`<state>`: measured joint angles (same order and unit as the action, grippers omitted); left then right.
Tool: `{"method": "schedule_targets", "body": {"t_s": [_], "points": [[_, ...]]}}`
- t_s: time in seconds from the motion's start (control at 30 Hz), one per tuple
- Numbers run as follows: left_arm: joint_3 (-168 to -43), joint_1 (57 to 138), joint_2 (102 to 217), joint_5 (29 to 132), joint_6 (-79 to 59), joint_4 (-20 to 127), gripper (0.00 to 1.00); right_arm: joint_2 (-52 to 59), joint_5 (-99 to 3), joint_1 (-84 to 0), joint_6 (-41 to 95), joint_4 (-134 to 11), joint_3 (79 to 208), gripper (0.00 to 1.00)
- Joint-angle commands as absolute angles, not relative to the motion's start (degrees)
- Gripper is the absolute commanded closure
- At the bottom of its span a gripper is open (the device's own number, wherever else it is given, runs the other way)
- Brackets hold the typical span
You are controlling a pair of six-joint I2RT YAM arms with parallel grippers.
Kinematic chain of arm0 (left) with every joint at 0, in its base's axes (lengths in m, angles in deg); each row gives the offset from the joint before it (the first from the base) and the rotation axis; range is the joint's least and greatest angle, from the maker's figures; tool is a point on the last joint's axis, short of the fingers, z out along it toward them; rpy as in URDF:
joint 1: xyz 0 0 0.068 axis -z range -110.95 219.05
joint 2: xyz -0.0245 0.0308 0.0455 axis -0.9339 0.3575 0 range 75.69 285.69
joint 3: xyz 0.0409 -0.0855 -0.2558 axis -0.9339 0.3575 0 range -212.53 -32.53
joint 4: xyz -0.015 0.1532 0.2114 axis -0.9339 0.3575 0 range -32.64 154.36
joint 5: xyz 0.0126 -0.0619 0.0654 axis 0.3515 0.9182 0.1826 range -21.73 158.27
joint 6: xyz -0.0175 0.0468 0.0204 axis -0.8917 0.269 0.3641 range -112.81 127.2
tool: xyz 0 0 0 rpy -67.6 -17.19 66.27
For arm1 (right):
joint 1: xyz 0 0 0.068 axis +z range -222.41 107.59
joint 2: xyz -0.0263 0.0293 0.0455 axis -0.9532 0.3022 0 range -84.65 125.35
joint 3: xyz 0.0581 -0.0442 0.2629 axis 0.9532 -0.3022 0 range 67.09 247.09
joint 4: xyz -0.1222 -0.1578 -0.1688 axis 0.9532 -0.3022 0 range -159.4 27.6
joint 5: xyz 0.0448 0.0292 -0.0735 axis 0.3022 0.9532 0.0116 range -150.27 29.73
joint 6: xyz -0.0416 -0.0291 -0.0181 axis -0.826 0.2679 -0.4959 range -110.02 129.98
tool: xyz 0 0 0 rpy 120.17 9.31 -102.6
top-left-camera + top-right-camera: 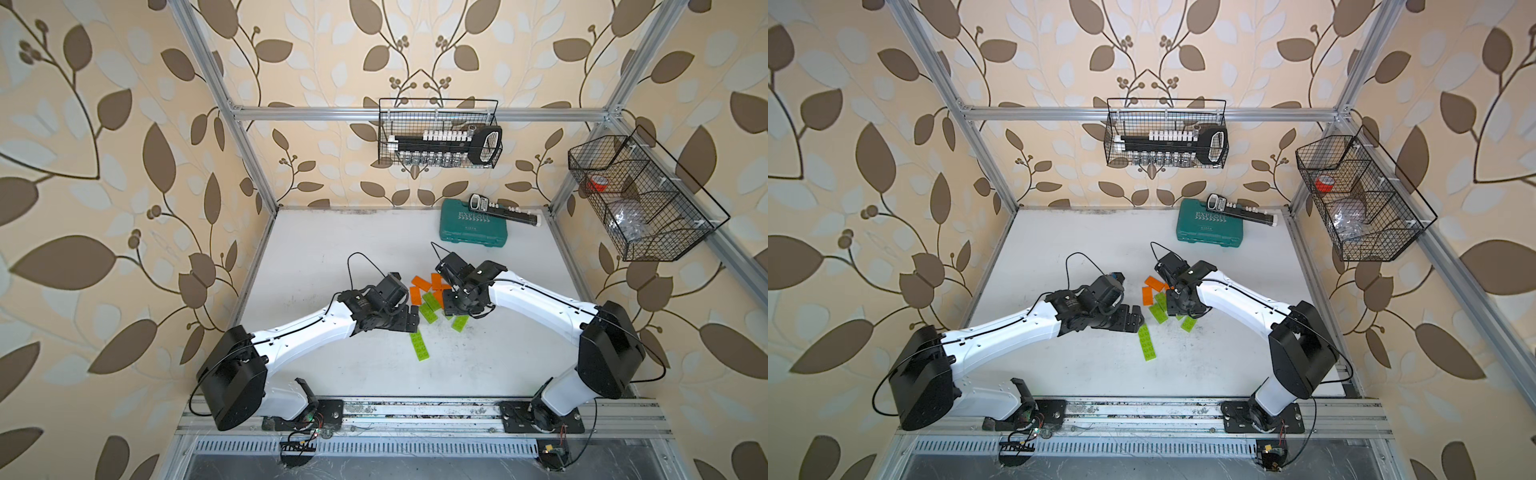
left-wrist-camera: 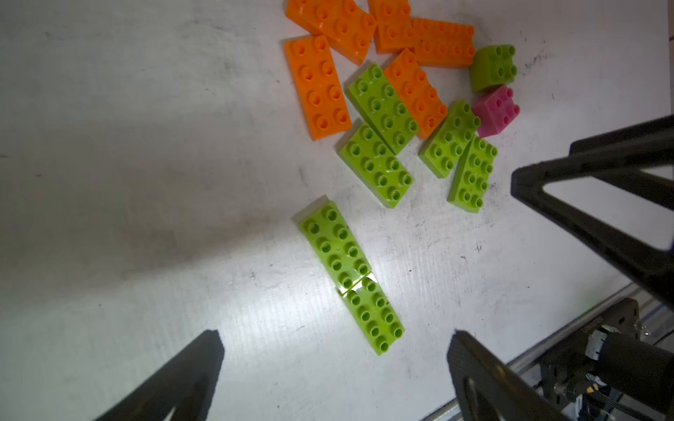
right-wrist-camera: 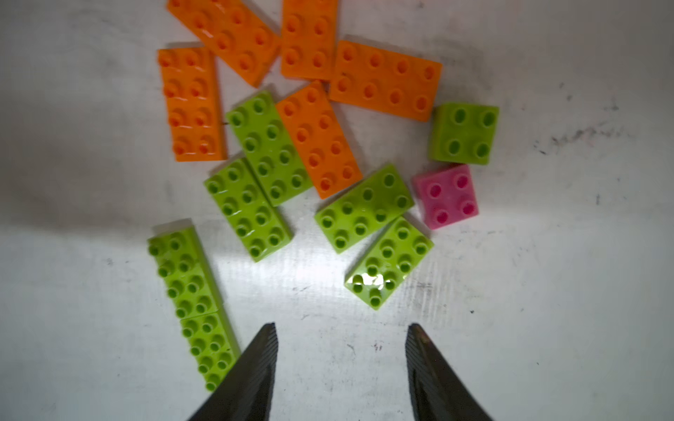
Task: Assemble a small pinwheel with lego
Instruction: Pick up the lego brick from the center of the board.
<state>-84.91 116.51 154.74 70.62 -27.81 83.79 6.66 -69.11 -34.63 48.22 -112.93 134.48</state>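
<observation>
The lego lies loose on the white table between my arms: several orange bricks [image 3: 317, 138] at the far side and several lime-green bricks [image 3: 364, 206] nearer. Two green bricks lie end to end [image 2: 350, 277] [image 1: 420, 351]. A small pink brick [image 3: 446, 195] sits beside a small green square brick [image 3: 463, 133]. My left gripper [image 2: 336, 339] [image 1: 411, 322] hangs wide open by the end-to-end pair, holding nothing. My right gripper [image 3: 341, 328] [image 1: 451, 305] hovers open over the pile, with only bare table between its fingers.
A teal tool case [image 1: 473, 224] with a black socket rail [image 1: 509, 214] lies at the back right. Wire baskets hang on the back wall [image 1: 438, 133] and the right frame [image 1: 640, 199]. An aluminium rail [image 1: 415, 411] runs along the front edge.
</observation>
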Motion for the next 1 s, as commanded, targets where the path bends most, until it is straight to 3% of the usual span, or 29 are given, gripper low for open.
{"method": "schedule_targets", "body": {"t_s": [0.0, 0.33, 0.97], "points": [[-88.1, 118.7, 157.7, 70.1, -28.4, 79.2, 0.02, 4.5, -70.9, -37.5, 53.9, -114.4, 131.7, 0.49], [-92.6, 119.8, 166.5, 75.0, -30.5, 73.9, 0.05, 11.9, -68.8, -39.2, 59.5, -110.2, 131.1, 0.55], [-92.8, 119.7, 165.9, 72.4, -30.0, 76.4, 0.05, 18.1, -66.2, -39.7, 60.8, -107.5, 130.6, 0.58]]}}
